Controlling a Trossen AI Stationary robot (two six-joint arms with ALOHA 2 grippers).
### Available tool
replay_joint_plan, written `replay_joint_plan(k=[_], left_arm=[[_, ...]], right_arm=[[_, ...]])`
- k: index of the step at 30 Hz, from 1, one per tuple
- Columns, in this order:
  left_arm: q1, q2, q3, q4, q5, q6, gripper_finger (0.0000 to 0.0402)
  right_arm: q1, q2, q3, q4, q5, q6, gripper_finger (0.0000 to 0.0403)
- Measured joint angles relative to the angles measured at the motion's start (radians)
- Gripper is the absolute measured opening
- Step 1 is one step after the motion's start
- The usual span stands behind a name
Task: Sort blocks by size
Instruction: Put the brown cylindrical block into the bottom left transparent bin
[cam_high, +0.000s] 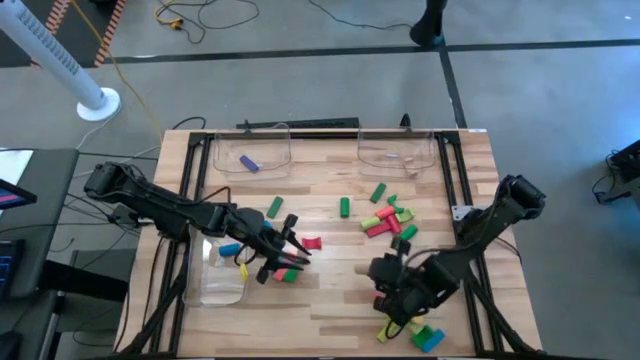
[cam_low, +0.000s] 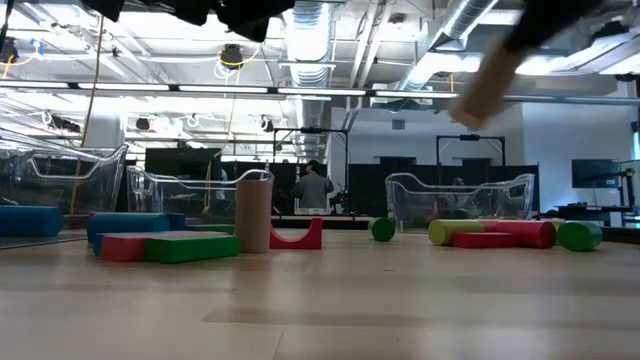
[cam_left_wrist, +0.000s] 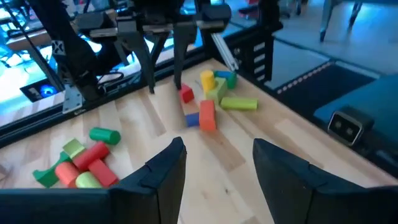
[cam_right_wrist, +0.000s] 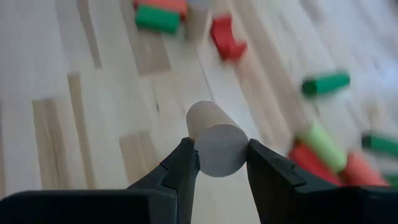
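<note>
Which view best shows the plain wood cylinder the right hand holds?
The right wrist view: the wood cylinder fills the gap of the right hand, end face toward the camera. The low view shows it tilted, high above the table. The high view shows only its end.

We see the right gripper (cam_right_wrist: 221, 163) lifted, fingers clamped on a load; the left gripper (cam_left_wrist: 214, 171) hovers, fingers parted.

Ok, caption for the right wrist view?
Right gripper holding a plain wooden cylinder above the table, coloured blocks scattered beyond.
</note>
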Motion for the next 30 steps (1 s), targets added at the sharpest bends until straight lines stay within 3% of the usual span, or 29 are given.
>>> replay_joint_plan(k=[7,14,30], left_arm=[[0.035,0.000,0.000,0.011,0.044,-0.104,0.0180],[0.059,0.000,0.000,0.016,0.049,-0.193,0.0180],[0.080,0.000,0.000,0.016,0.055,-0.249,0.0180]], right_arm=[[-0.063,0.001,0.042,0.157,0.041,-0.308,0.0148],[-0.124,0.001,0.054,0.323,-0.007,-0.545,0.0148],[-0.200,0.001,0.054,0.479,-0.071,-0.756,0.0148]])
